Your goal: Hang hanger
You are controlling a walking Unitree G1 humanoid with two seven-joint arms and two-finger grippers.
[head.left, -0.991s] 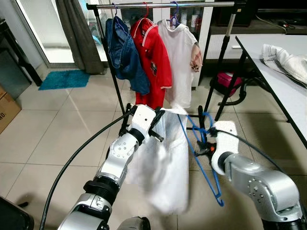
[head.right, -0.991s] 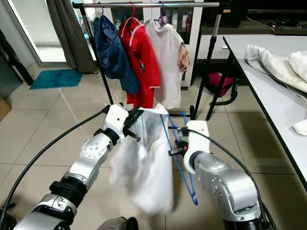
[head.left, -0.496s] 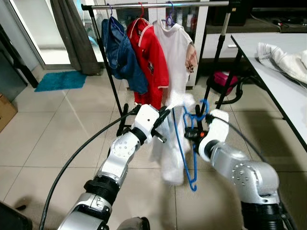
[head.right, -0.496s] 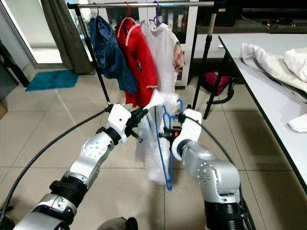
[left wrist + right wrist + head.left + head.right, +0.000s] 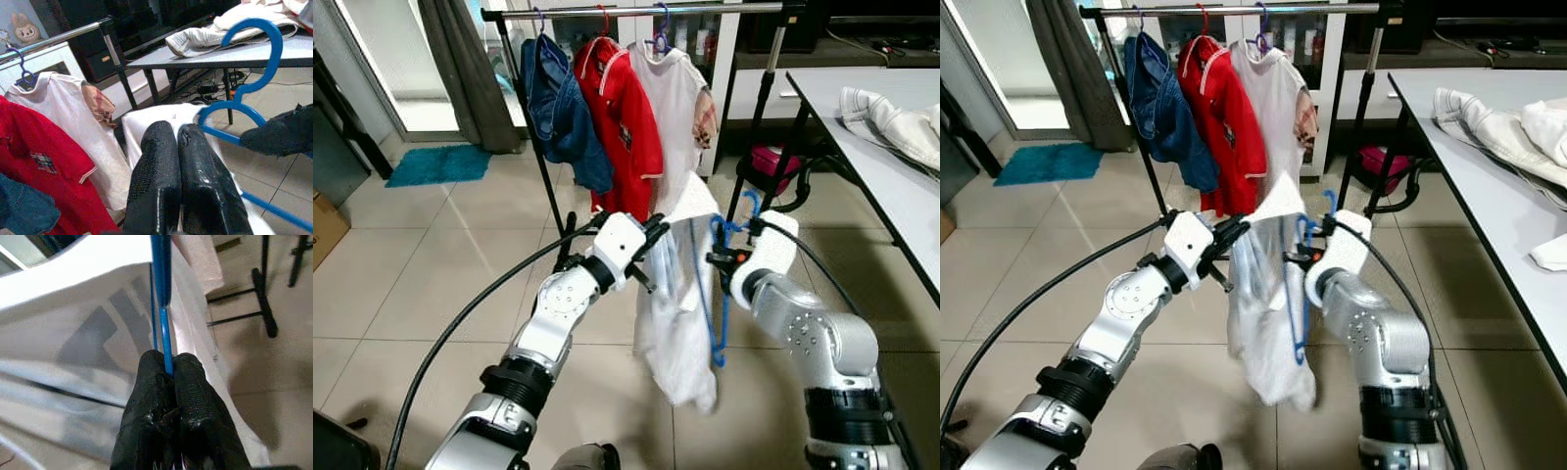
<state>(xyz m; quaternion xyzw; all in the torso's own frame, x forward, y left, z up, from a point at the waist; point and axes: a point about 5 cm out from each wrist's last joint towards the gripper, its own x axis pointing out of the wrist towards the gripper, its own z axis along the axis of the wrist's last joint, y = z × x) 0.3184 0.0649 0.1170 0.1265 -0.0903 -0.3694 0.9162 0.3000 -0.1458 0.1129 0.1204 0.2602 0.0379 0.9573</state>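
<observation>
Raised since earlier: blue hanger (image 5: 717, 294), clamped in right gripper (image 5: 717, 259); left gripper (image 5: 658, 235) jaws pinching white garment (image 5: 677, 323), below rail (image 5: 636, 10) centre.

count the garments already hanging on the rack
3, side by side on the rail: a blue denim one on the robot's left, a red shirt in the middle, a white shirt on the right. None seem hidden.

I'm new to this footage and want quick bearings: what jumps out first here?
In the middle, the left gripper pinches a white garment while the right gripper clamps a blue hanger beside it, jaws shut on each. Behind them a clothes rack carries a denim piece, a red shirt and a white shirt. More pale laundry lies on the table at the right.
</observation>
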